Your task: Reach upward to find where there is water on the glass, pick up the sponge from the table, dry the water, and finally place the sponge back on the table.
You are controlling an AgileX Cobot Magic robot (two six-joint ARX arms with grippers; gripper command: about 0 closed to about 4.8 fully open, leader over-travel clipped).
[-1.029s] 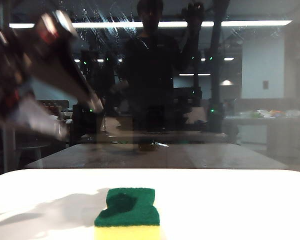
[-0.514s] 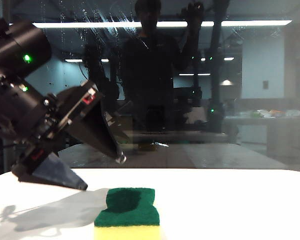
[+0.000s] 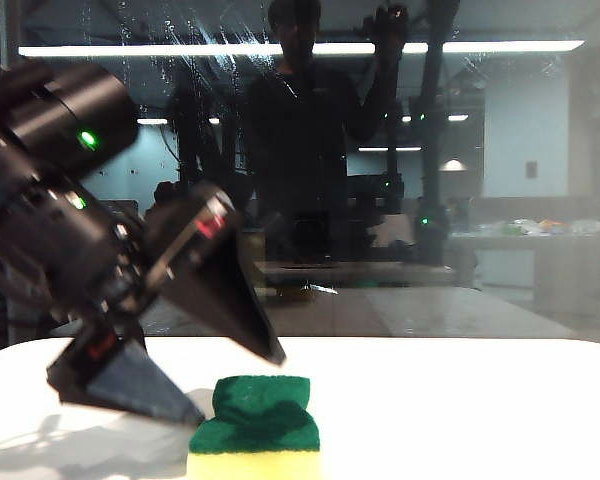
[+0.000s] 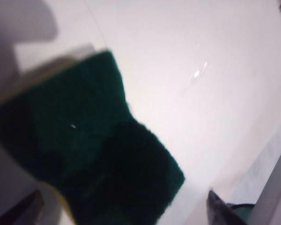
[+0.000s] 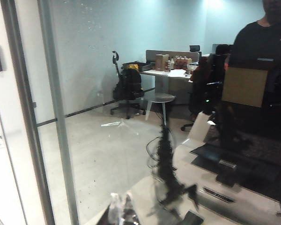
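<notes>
The sponge (image 3: pixel 256 425), yellow foam under a dark green top, lies on the white table (image 3: pixel 460 400) near its front edge. My left gripper (image 3: pixel 235 388) is open and slants down over the sponge's left end, one fingertip above it and one beside it. The left wrist view shows the sponge (image 4: pixel 84 145) close up between the spread fingers of the left gripper (image 4: pixel 122 215), with nothing gripped. Water (image 3: pixel 205 45) streaks the upper glass (image 3: pixel 500 200) in whitish smears and dotted trails. My right gripper (image 5: pixel 121 208) looks shut, its tips together, facing the glass (image 5: pixel 103 70).
The pane mirrors a standing person (image 3: pixel 300 150) and black robot arms. A dim wooden tabletop (image 3: pixel 430 310) shows behind the table's far edge. A grey frame post (image 5: pixel 56 117) stands beside the right gripper.
My left arm has swung down and rightward from high at the left until its open jaws stand over the sponge. The sponge has not moved.
</notes>
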